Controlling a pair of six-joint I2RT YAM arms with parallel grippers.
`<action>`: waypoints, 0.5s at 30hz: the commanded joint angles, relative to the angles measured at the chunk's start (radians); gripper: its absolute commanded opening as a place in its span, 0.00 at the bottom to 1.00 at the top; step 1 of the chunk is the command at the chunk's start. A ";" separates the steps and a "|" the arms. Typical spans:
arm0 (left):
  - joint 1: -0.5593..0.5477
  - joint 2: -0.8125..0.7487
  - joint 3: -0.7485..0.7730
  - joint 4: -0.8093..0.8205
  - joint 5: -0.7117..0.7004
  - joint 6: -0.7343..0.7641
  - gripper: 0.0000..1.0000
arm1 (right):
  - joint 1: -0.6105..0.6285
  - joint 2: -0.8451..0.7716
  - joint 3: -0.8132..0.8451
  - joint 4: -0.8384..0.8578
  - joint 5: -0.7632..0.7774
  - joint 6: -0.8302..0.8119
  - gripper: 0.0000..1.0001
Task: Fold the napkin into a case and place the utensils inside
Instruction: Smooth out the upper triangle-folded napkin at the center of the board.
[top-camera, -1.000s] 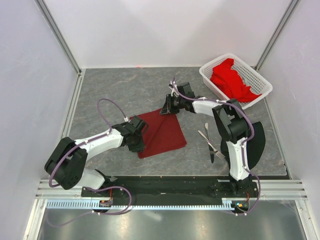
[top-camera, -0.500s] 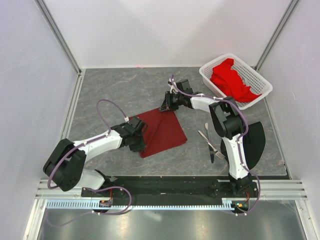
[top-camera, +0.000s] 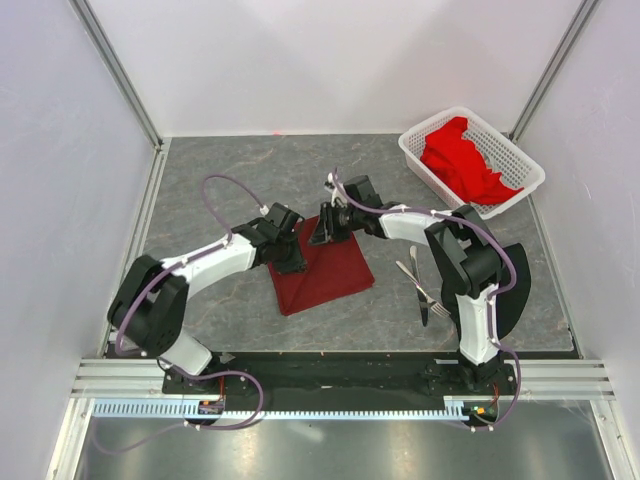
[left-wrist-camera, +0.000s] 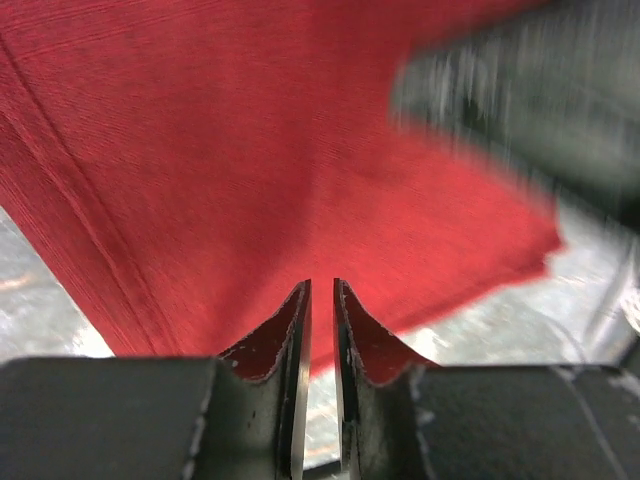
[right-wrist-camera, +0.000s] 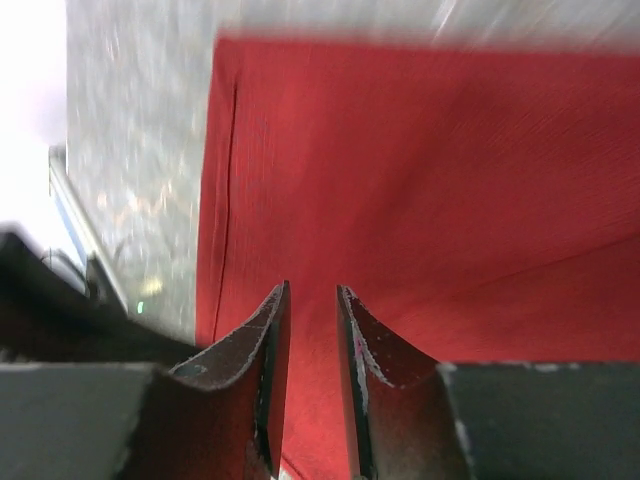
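The dark maroon napkin lies folded flat on the grey table, in a rough rectangle. My left gripper hovers at its far-left edge and my right gripper at its far corner, close together. In the left wrist view the left gripper shows a narrow empty gap above the napkin. The right wrist view has the right gripper slightly open over the napkin, gripping nothing. The utensils, a silver fork and knife, lie crossed to the napkin's right.
A white lattice basket with bright red cloths stands at the back right. White walls and metal rails enclose the table. A black cloth or mat lies beside the utensils.
Both grippers have moved toward each other over the napkin's far side, the left one up and right from the near-left corner. Both jaws have parted a little. The napkin still looks about as wide.
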 joint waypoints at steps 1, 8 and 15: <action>0.020 0.064 0.003 0.058 -0.008 0.043 0.21 | 0.011 0.033 -0.066 0.122 -0.067 0.044 0.31; 0.028 0.074 -0.042 0.066 -0.002 0.050 0.19 | -0.011 0.067 -0.027 0.072 -0.039 -0.003 0.30; 0.028 -0.043 -0.042 0.057 0.060 0.027 0.21 | -0.012 0.008 0.005 0.056 -0.023 -0.008 0.31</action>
